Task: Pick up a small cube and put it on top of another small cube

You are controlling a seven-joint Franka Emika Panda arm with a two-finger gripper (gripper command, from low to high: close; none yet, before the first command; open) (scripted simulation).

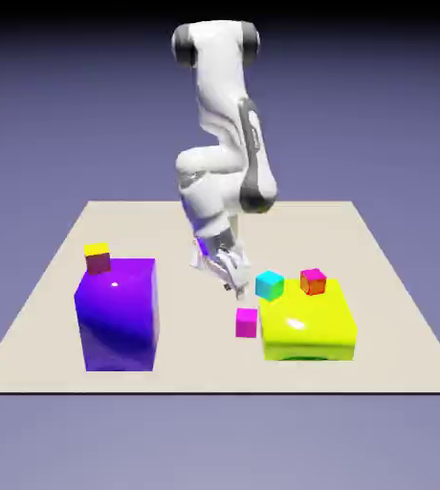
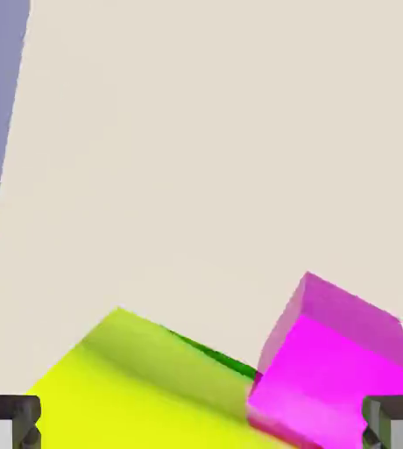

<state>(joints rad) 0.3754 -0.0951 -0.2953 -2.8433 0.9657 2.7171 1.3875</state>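
Bright, even rendered light; specular glare on the purple block (image 1: 117,314), faint shadows, backdrop darkening toward the top

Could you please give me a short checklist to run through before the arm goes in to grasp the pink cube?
1. Gripper open and empty: ok; in the hand view the fingertips stand wide apart.
2. Pink cube free on the table: ok.
3. Cube centred between the fingers: not ok; it sits far to the right in the hand view.
4. Clearance from the yellow block: cannot tell; the two are very close.
5. Turquoise cube top free: ok.
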